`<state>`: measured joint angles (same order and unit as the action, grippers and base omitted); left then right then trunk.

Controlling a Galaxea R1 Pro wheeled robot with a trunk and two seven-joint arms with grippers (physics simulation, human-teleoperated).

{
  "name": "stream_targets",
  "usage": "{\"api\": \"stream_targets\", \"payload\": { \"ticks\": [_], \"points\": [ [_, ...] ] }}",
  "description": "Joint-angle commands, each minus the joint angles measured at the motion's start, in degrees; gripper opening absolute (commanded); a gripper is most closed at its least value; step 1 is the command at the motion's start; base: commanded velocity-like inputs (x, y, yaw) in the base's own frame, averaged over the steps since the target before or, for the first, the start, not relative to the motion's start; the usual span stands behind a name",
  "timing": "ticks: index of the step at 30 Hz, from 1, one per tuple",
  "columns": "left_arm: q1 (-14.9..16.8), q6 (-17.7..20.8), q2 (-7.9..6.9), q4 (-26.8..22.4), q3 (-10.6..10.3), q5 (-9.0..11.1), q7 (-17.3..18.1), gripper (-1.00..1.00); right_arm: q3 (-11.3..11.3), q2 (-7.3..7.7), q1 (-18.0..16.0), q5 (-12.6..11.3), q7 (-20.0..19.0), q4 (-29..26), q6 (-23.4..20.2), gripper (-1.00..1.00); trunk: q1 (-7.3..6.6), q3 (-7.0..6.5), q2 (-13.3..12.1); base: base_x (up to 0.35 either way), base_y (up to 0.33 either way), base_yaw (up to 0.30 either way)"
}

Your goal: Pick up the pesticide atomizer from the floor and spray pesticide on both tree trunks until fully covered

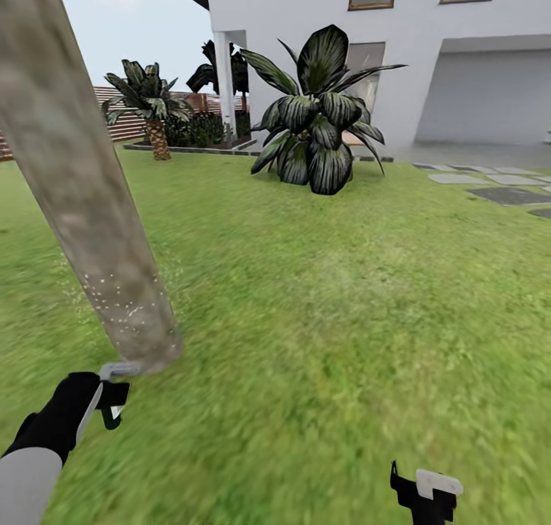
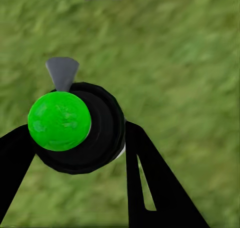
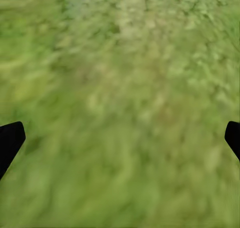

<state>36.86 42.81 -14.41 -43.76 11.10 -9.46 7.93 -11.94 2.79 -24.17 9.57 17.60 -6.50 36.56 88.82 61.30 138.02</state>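
While my left hand (image 2: 75, 153) pinches the black-bodied pesticide atomizer with its bright green round cap (image 2: 59, 120) and grey nozzle (image 2: 62, 72), the thick mottled grey-brown tree trunk (image 1: 84, 203) stands just ahead of it, leaning up and away to my left. White pesticide specks (image 1: 115, 291) dot only its lower stretch, near the nozzle. My left arm is clearly the nearer; I judge the spray must climb along the trunk's length. My right hand (image 1: 427, 494) hangs spread and empty over the blurry green grass floor (image 1: 344, 318).
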Motion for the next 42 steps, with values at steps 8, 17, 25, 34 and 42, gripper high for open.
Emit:
{"api": "stream_targets", "payload": {
  "ticks": [8, 17, 25, 34, 42],
  "points": [
    [-0.1, 0.0, 0.27, -0.1, -0.2, 0.0, 0.0, -1.00, 0.0, -0.02, 0.0, 0.0, 0.0, 0.0, 0.0, 1.00, 0.00, 0.00, 0.0, 0.102, -0.154, 0.086],
    [0.0, 0.0, 0.26, -0.7, 0.0, 0.0, -0.1, -1.00, 0.0, -0.06, 0.0, 0.0, 0.0, 0.0, 0.0, 1.00, 0.00, 0.00, 0.0, 0.158, -0.233, 0.000],
    [0.0, 0.0, 0.26, -0.7, 0.0, 0.0, -0.1, -1.00, 0.0, -0.06, 0.0, 0.0, 0.0, 0.0, 0.0, 1.00, 0.00, 0.00, 0.0, 0.126, -0.249, 0.004],
    [0.0, 0.0, 0.16, -0.7, 0.0, -0.1, -0.2, -1.00, 0.0, -0.06, 0.0, 0.0, 0.0, 0.0, 0.0, 1.00, 0.00, 0.00, 0.0, 0.102, -0.262, 0.253],
    [0.0, 0.1, -0.01, -0.7, 0.1, 0.0, -0.2, -1.00, 0.0, -0.06, 0.0, 0.0, 0.0, 0.0, 0.0, 1.00, 0.00, 0.00, 0.0, 0.210, -0.217, 0.209]
  ]
}}
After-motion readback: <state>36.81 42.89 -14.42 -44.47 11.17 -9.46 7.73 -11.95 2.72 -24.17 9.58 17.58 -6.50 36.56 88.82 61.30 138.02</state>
